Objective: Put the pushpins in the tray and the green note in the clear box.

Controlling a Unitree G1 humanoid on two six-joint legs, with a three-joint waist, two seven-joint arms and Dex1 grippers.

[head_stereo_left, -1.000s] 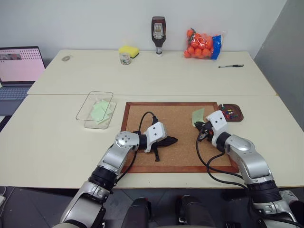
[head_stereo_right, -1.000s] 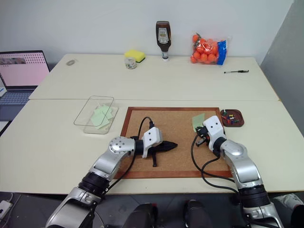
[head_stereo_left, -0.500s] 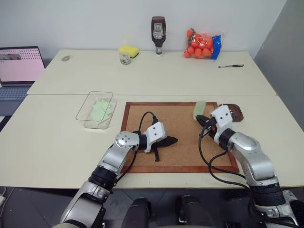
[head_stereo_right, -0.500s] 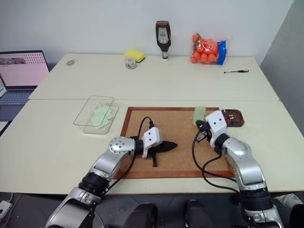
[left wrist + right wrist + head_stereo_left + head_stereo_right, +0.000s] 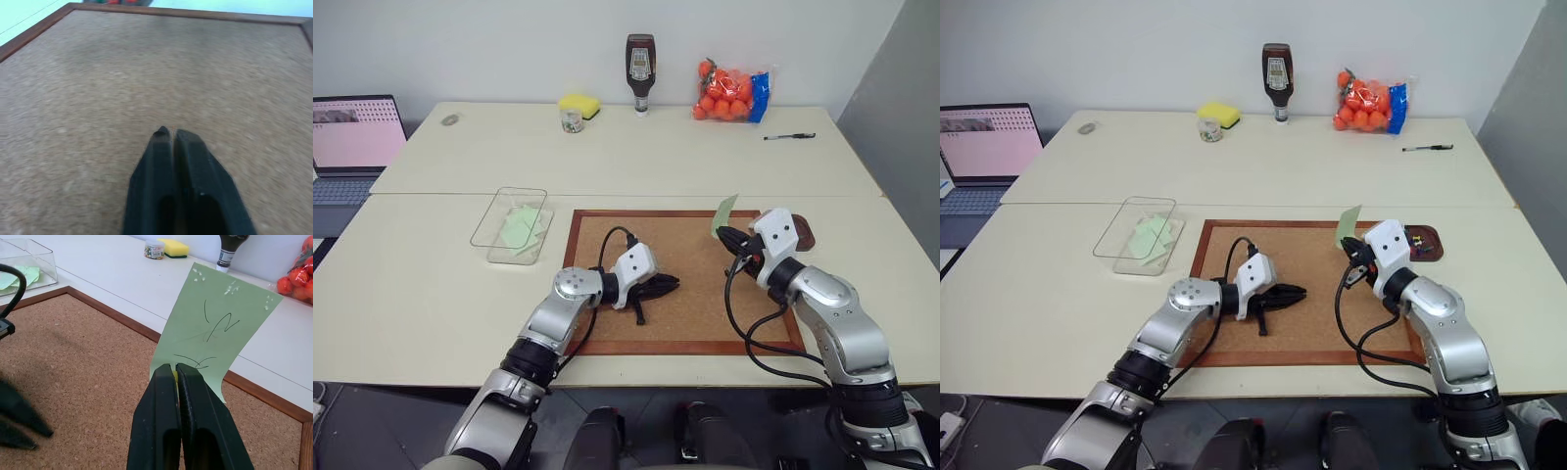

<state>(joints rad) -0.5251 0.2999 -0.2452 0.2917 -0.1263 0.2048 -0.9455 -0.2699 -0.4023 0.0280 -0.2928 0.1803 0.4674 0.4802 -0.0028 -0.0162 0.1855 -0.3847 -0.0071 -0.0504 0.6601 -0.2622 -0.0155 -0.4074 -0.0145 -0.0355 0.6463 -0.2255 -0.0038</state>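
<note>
The clear box (image 5: 509,226) sits left of the cork board (image 5: 680,279) with green papers inside. The left gripper (image 5: 668,287) hangs over the board, its fingers a little apart, holding nothing. The right gripper (image 5: 175,369) pinches the green note (image 5: 215,328) above the board. The tray (image 5: 1422,243) with pushpins (image 5: 1417,236) lies just right.

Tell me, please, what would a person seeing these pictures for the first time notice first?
Most striking is the green note, held upright above the cork board in the shut right gripper. Next comes the left gripper, low over the middle of the board. Farther left on the table stands the clear box with green notes in it; the tray lies beside the board's far right corner.
</note>
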